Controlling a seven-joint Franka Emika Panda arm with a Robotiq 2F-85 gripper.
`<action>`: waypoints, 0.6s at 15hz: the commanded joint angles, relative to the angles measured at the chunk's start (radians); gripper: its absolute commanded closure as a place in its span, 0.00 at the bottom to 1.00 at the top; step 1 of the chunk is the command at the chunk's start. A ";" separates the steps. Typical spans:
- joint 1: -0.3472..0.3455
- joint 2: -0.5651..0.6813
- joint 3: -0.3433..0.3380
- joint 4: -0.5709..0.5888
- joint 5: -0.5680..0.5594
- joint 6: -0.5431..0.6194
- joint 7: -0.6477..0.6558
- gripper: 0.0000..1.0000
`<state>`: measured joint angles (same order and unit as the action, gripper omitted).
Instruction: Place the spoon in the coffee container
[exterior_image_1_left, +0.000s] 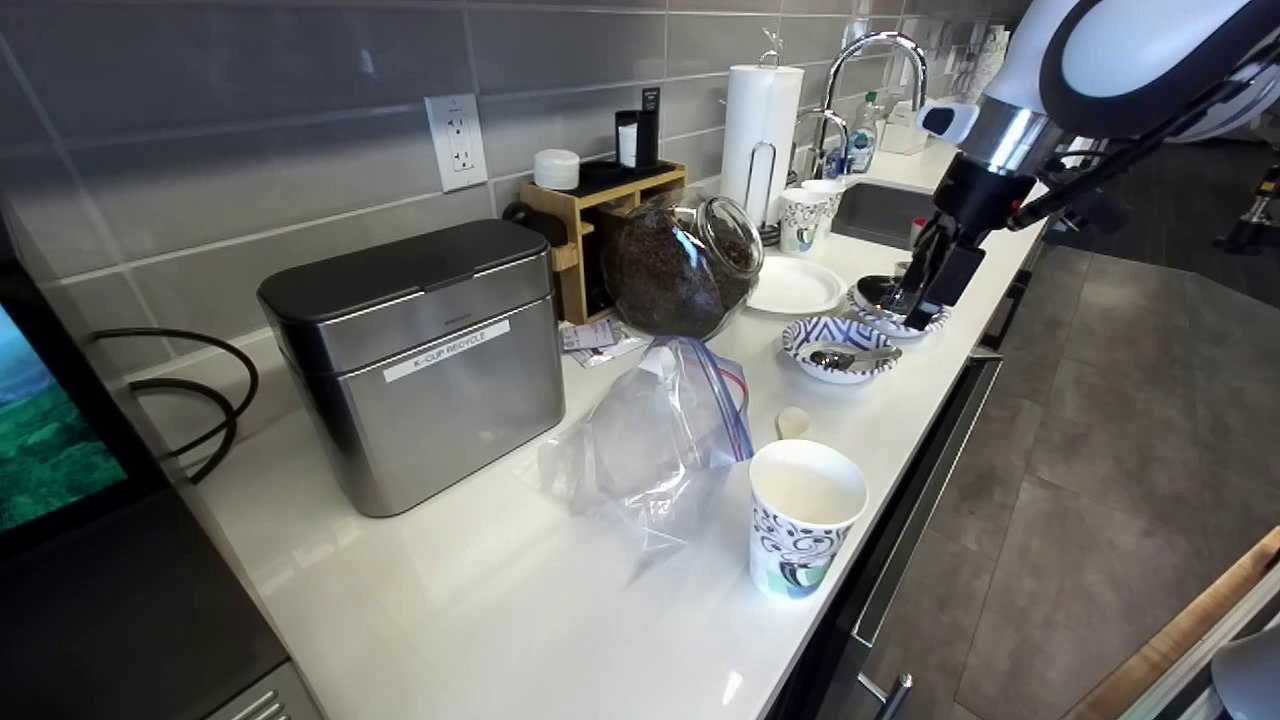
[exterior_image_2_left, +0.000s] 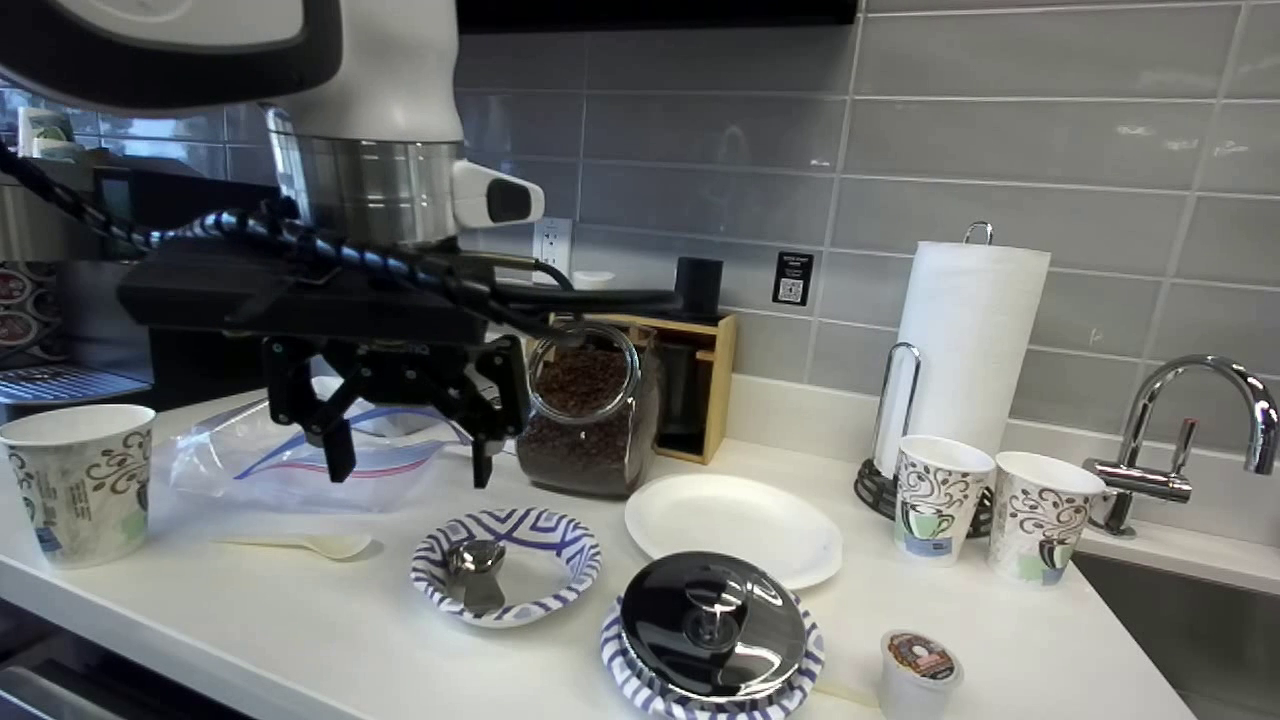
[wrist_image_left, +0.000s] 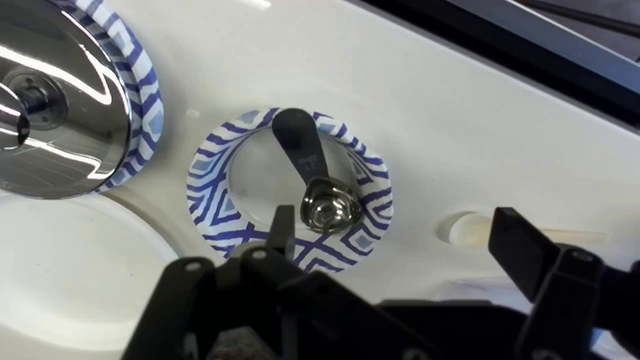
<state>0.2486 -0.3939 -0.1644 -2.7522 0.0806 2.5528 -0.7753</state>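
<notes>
Nothing is held by the pincer (exterior_image_2_left: 411, 467); its fingers are set wide apart, well above the counter (exterior_image_2_left: 290, 620). Two spoons can be seen, and the metal spoon (wrist_image_left: 316, 172) is judged to be meant. It is laid inside a patterned bowl (wrist_image_left: 211, 184), so the coffee container (exterior_image_1_left: 675, 268) has not yet received it.

On this relation the coming move seems to depend: in the wrist view the scoop end appears just inside the finger at the picture's left, while the handle is pointed beyond the fingertips, away from the pincer. The long axis is turned roughly across the line from finger to finger, and the handle could probably be gripped by its two sides after a small shift.

By the wrist view alone is a small marking shown on this handle; the pale spoon (wrist_image_left: 469, 230) is partly covered by the opposite finger. By both exterior views the coffee container's slanted, apparently uncovered mouth is shown, which in the wrist view cannot be made out.
</notes>
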 joint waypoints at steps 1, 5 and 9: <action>-0.012 0.096 0.006 0.011 0.003 0.033 -0.072 0.00; -0.045 0.164 0.019 0.022 -0.013 0.075 -0.110 0.00; -0.073 0.226 0.032 0.046 -0.009 0.112 -0.125 0.00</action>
<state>0.2071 -0.2338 -0.1554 -2.7378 0.0782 2.6321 -0.8810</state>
